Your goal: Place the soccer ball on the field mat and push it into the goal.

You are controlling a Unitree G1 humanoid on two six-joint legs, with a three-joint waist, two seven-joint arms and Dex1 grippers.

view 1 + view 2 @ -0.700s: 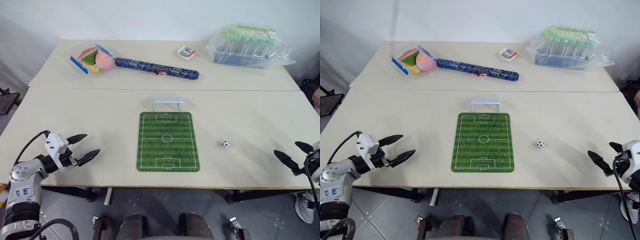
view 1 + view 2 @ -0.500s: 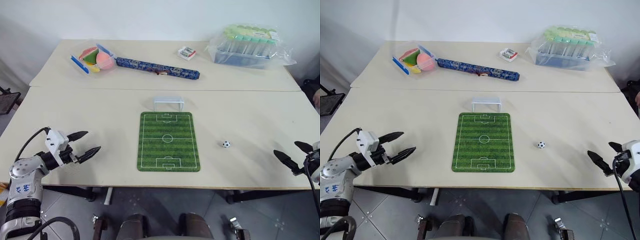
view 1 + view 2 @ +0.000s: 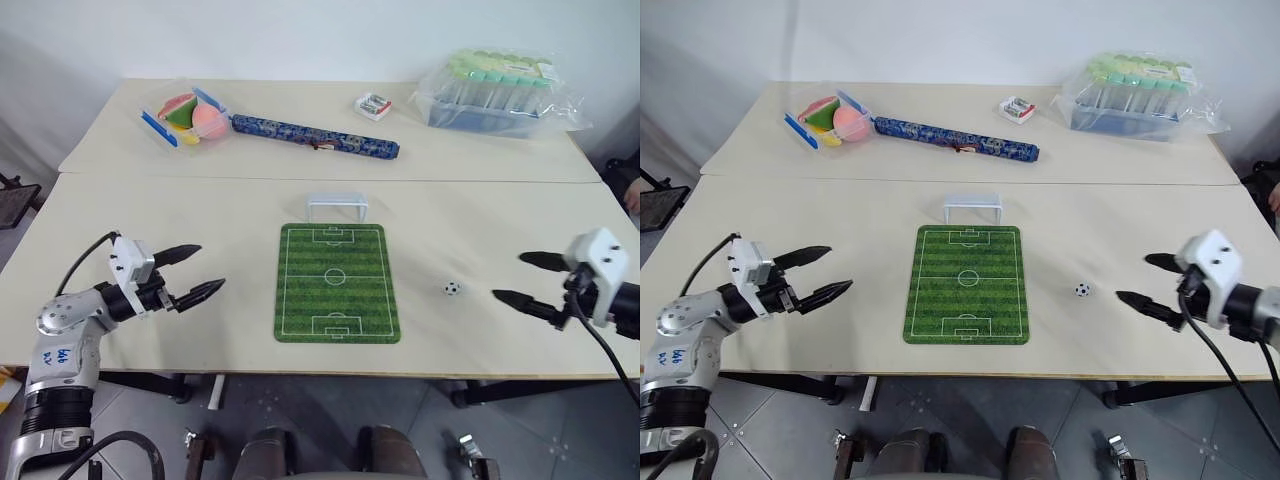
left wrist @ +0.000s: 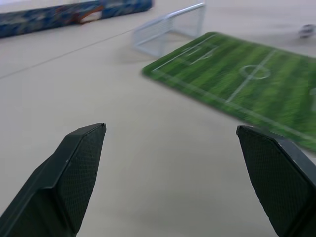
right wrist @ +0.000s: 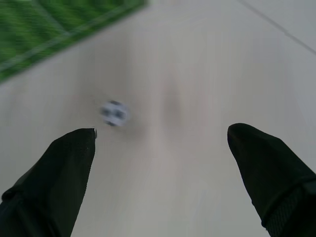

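Head views: the soccer ball (image 3: 452, 289) lies on the bare counter (image 3: 200, 215) right of centre, near the right edge of the field mat (image 3: 337, 282) but not on it, so neither part of the task is done. The mat lies flat at the centre of the frame, and the goal (image 3: 337, 207) stands just beyond its far short edge, mouth toward the pitch. The right hand (image 3: 521, 279), released and empty, hovers at the right of the frame with its fingers pointing toward the ball, a clear gap between them. The left hand (image 3: 197, 273), likewise released and empty, hovers at the lower left, well apart from the mat. Left wrist view: two spread fingers (image 4: 74, 170) frame bare counter, with the mat and goal in the upper right. Right wrist view: the ball sits left of centre, ahead of the parted fingers (image 5: 59, 173) and untouched; a corner of the mat shows at the upper left. Remaining, by this reading: grasp the ball, set it on the mat, and push it into the goal.
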